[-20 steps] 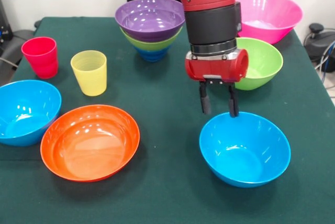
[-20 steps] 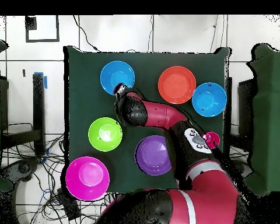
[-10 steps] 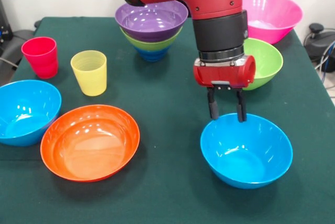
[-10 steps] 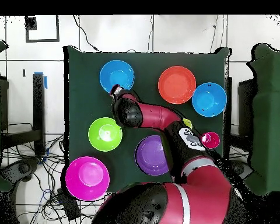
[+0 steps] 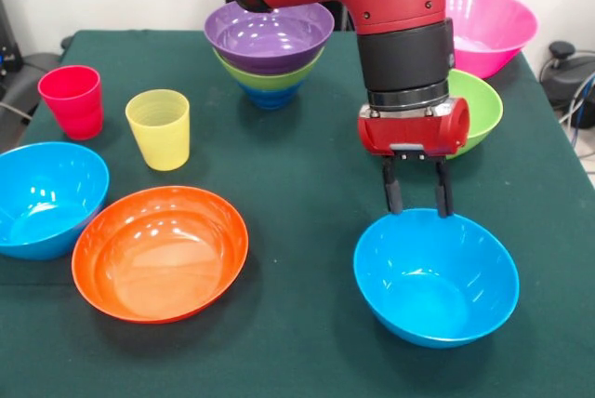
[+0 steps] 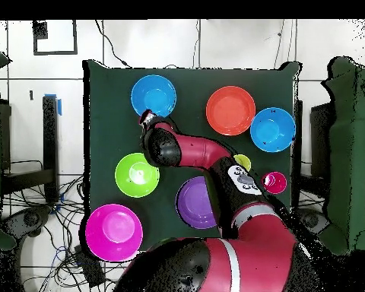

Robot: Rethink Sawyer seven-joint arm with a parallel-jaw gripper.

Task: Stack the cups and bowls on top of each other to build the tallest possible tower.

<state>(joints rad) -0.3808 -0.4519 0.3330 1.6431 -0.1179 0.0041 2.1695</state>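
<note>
My gripper (image 5: 418, 209) is open, its two black fingertips down at the far rim of a light blue bowl (image 5: 435, 277) near the table's front right. In the overhead view the gripper (image 6: 145, 118) sits at the edge of that bowl (image 6: 153, 96). The tower (image 5: 270, 45) stands at the back: a purple bowl on a lime green one on a small dark blue one. A red cup (image 5: 72, 100) and a yellow cup (image 5: 159, 128) stand upright at the left. An orange bowl (image 5: 160, 251) and a second light blue bowl (image 5: 46, 198) lie front left.
A lime green bowl (image 5: 474, 105) sits just behind the gripper, partly hidden by it. A big pink bowl (image 5: 483, 26) is at the back right corner. The arm (image 6: 208, 156) covers part of the purple bowl (image 6: 195, 204) and yellow cup (image 6: 243, 161) from above.
The gripper has moved right and down in the front view, to the light blue bowl's far rim. That bowl has shifted slightly toward the table's front edge.
</note>
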